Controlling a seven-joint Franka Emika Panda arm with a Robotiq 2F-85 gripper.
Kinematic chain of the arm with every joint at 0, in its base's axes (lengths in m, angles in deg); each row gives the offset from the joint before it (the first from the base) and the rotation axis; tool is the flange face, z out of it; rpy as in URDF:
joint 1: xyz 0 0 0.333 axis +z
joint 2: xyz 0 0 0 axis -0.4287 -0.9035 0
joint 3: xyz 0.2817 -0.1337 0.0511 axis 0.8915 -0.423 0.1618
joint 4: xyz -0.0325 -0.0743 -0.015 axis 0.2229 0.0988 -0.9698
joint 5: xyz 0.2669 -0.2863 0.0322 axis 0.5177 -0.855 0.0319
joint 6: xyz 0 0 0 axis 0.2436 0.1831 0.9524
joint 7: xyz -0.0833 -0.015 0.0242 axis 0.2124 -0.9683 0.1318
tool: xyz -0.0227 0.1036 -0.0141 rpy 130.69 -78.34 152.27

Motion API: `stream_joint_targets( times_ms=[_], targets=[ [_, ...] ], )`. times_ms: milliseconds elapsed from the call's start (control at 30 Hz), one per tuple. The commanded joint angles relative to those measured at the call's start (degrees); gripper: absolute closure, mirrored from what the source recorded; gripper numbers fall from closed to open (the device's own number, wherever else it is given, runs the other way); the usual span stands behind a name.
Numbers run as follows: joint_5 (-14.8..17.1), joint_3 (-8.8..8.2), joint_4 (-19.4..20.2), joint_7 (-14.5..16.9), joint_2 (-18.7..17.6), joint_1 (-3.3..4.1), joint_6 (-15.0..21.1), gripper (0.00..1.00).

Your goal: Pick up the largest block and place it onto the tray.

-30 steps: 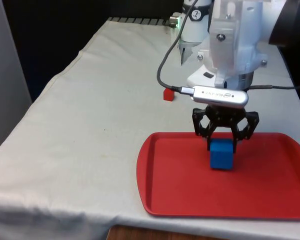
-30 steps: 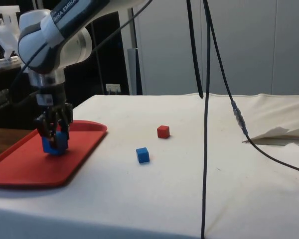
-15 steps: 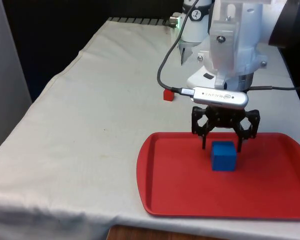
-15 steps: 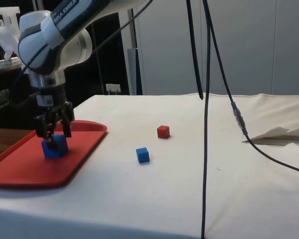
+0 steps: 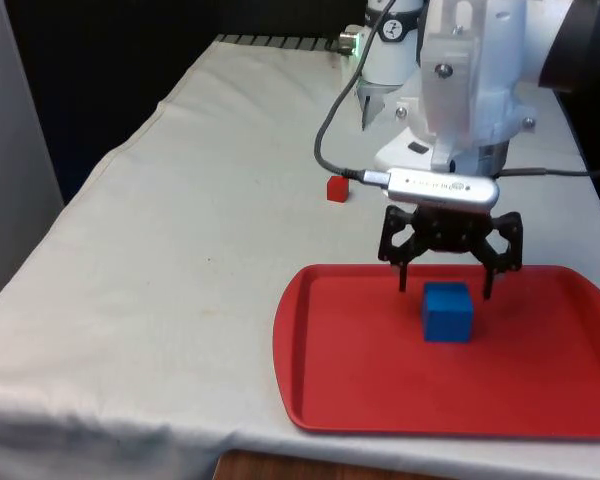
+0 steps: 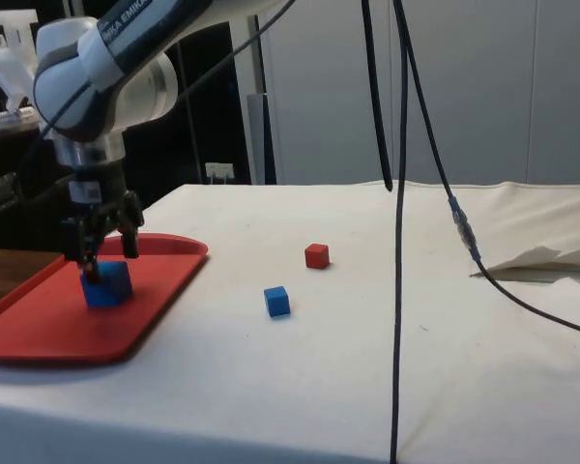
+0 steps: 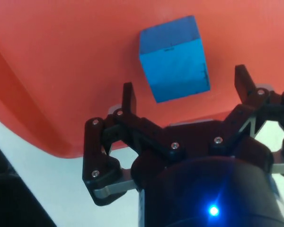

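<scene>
The black two-finger gripper (image 5: 448,290) hangs just above the large blue cube-shaped block (image 5: 447,311), its jaws spread wide, wider than the block, and holding nothing. In the wrist view the gripper (image 7: 188,90) shows a finger on either side of the large blue block (image 7: 174,57), each fingertip clear of the block's faces. The block sits flat on the red plastic tray (image 5: 360,390), towards the tray's far half, and in the side view it rests on the tray (image 6: 39,324) directly under the gripper (image 6: 106,266). Out on the white-clothed surface (image 6: 367,329), a small blue cube (image 6: 276,301) lies near the tray's edge, and a small red cube (image 6: 316,255) sits a little beyond it, apart from both.
</scene>
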Motion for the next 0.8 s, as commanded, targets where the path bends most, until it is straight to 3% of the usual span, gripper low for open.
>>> stream_joint_targets(
  times_ms=[0, 167, 200, 233, 467, 500, 533, 767],
  targets=[
    [-0.3, -0.34, 0.2, -0.2, 1.0, 0.29, -0.9, 0.0],
    [-0.9, -0.69, 0.0, -0.3, 2.6, 0.46, -2.7, 0.0],
    [-0.6, -0.34, -0.3, 0.0, 2.1, 0.11, -2.3, 0.0],
    [-1.0, -0.69, 0.0, -0.3, 2.9, 0.46, -2.9, 0.0],
    [-1.8, -0.86, -0.2, -0.5, 5.3, 0.52, -4.8, 0.0],
    [-1.4, -0.52, -0.3, -0.1, 4.9, 0.17, -4.4, 0.0],
    [-1.9, -0.86, -0.2, -0.6, 5.6, 0.52, -5.0, 0.0],
    [-2.8, -0.86, -0.4, -0.7, 8.0, 0.46, -6.9, 0.0]
  ],
)
